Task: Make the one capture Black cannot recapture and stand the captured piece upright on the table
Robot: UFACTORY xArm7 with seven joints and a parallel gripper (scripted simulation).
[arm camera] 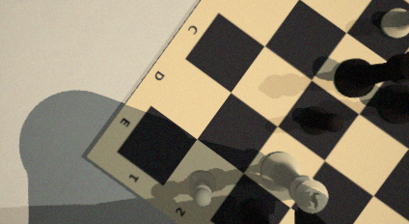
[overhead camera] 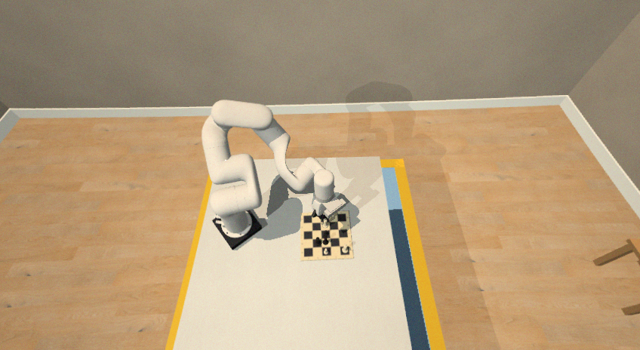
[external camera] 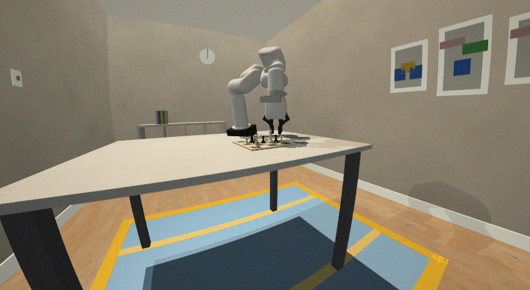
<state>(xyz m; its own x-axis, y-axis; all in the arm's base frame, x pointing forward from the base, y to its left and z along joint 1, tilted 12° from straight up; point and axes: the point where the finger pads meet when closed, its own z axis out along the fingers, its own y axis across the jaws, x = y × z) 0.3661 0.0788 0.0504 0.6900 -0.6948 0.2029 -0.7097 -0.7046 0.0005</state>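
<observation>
The small chessboard [overhead camera: 305,258] [external camera: 248,145] [arm camera: 145,89] lies on the white table [overhead camera: 278,302] in front of the arm. My gripper [overhead camera: 324,214] [external camera: 275,131] hangs just above the board's far end, fingers partly open, with nothing visibly between them. The fingers do not show in the wrist view. There a white pawn [arm camera: 203,194] stands near the corner with the E and 2 marks. A taller white piece [arm camera: 294,182] stands beside it. Black pieces [arm camera: 359,76] stand further in, and another white pawn [arm camera: 395,22] stands at the top right. All look upright.
The arm's base [overhead camera: 235,232] stands left of the board on the table. More white pieces [overhead camera: 344,250] stand on the board's near row. The table edge runs along the right [overhead camera: 386,256].
</observation>
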